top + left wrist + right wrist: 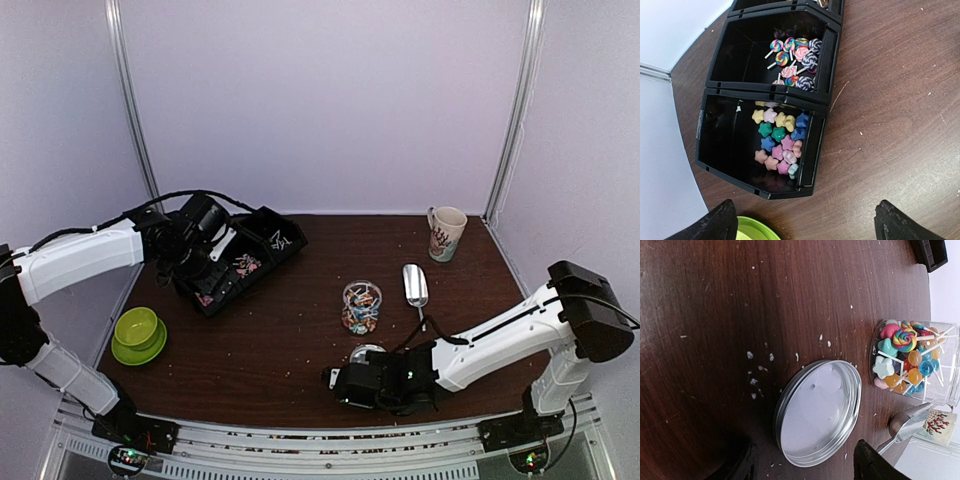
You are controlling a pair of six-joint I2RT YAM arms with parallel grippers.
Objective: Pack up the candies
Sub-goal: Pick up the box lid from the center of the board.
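Observation:
The candies are in two places. Rainbow lollipops (792,57) and pastel star candies (778,137) lie in two compartments of the black tray (818,145), which also shows in the top view (270,232). Mixed candies fill a clear glass jar (915,362) (361,307). The jar's silver lid (817,412) (366,352) lies inside-up on the table. My right gripper (805,467) (345,380) is open, its fingers either side of the lid's near edge and apart from it. My left gripper (805,227) (205,268) hangs wide open just off the tray's star compartment, holding nothing.
A green bowl on a green saucer (138,333) (752,230) sits near the left gripper. A metal scoop (415,285) (905,422) lies right of the jar. A patterned mug (446,232) stands at the back right. Pale crumbs (757,370) dot the table beside the lid.

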